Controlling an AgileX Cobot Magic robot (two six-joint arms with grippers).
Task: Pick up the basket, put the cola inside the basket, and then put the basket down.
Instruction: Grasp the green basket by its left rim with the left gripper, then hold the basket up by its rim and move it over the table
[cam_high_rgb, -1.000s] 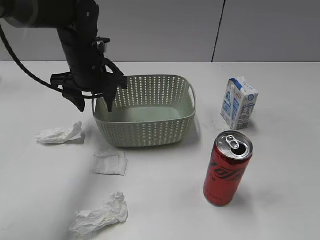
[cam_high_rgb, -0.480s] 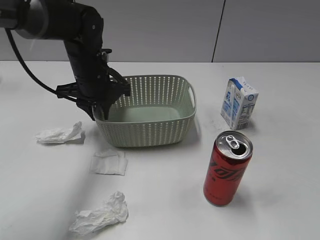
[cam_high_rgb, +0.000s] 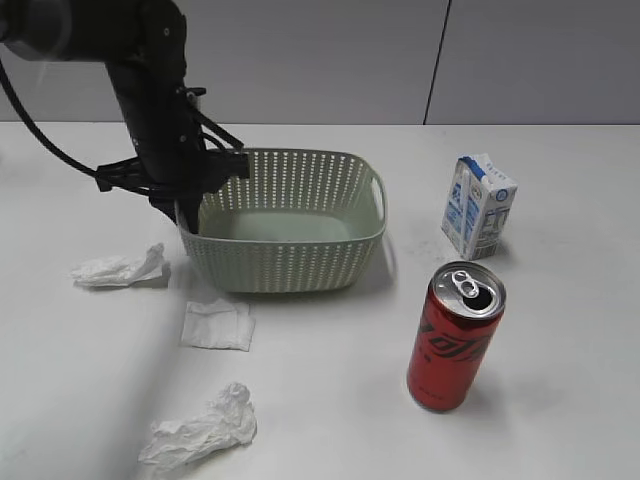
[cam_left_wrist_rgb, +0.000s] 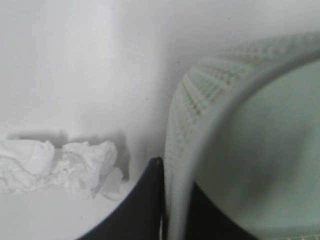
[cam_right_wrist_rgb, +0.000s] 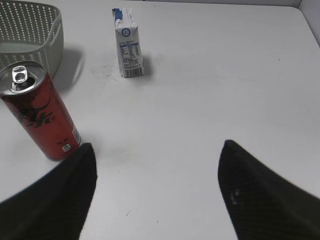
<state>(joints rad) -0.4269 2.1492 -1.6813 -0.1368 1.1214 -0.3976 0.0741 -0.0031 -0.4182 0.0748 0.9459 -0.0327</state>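
I see my left gripper (cam_high_rgb: 190, 205) clamped over the left wall of the pale sage-green perforated plastic basket (cam_high_rgb: 290, 225), one black finger (cam_left_wrist_rgb: 142, 200) outside and one inside. The tall red aluminium cola can (cam_high_rgb: 453, 338) stands upright right of the basket, near a white-and-blue milk carton (cam_high_rgb: 478, 206). My right gripper (cam_right_wrist_rgb: 157, 192) hangs wide open, holding nothing. Crumpled white tissues (cam_high_rgb: 118, 268) lie left.

Left hand (cam_high_rgb: 188, 212) fingertips hidden behind basket (cam_high_rgb: 290, 255) wall
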